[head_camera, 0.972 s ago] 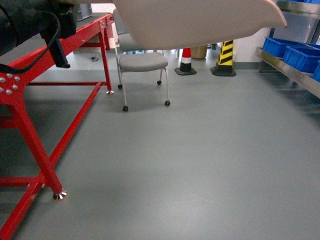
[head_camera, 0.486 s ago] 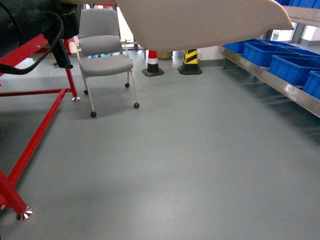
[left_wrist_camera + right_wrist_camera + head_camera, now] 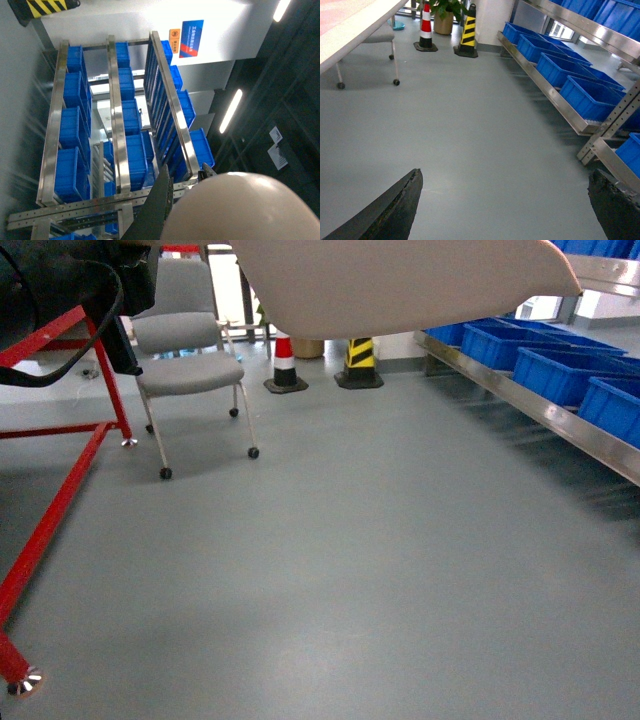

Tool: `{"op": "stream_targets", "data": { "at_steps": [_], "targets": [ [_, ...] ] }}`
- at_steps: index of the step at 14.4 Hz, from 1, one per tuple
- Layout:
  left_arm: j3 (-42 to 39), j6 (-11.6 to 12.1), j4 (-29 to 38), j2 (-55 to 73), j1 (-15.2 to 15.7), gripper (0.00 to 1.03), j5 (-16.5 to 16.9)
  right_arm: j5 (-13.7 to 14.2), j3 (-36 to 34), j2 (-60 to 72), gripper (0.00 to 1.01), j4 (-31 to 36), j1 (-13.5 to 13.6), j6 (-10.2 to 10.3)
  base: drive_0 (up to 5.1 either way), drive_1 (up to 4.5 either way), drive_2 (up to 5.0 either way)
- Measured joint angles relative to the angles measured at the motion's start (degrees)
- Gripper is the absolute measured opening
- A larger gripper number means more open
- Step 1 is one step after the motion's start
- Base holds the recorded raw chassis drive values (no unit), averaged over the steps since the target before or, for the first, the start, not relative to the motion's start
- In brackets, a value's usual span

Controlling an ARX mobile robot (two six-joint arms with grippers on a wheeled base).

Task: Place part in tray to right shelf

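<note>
— So where does the right shelf [image 3: 545,405] lie from the tray [image 3: 400,285] at this moment?

— Off to the right side of the head view, running from the lower right edge back toward the upper middle. The tray fills the top of that frame, seen from beneath, with its far corner reaching the upper right, well above the shelf's shiny front rail and not yet over it.

— And the part?

— I cannot see it. Only the tray's underside and rounded outer wall show, so whether the blue block rides inside cannot be told.

— Which arm has the tray?

— The left one, I judge. In the left wrist view the cream tray bulges at the lower right, just beside a dark finger [image 3: 160,210] of the left pincer [image 3: 172,220]; it is nearly closed.

— The right pincer [image 3: 505,210]?

— Spread wide and holding nothing; its two dark tips sit in the lower corners of the right wrist view, with bare floor between. The blue crates [image 3: 570,75] on the shelf lie at the right of that frame.

— So the coming move?

— Likely swinging farther right until the rail faces the tray squarely.
</note>
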Motion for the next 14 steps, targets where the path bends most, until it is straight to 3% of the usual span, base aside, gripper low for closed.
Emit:
{"op": "stream_targets", "data": {
  "at_steps": [14],
  "targets": [
    [0.0,0.0,0.0,0.0,0.0,0.12,0.2,0.0,0.0,0.0,0.98,0.0,0.0,0.0,-1.6,-1.57,-1.6]
  ]
}}
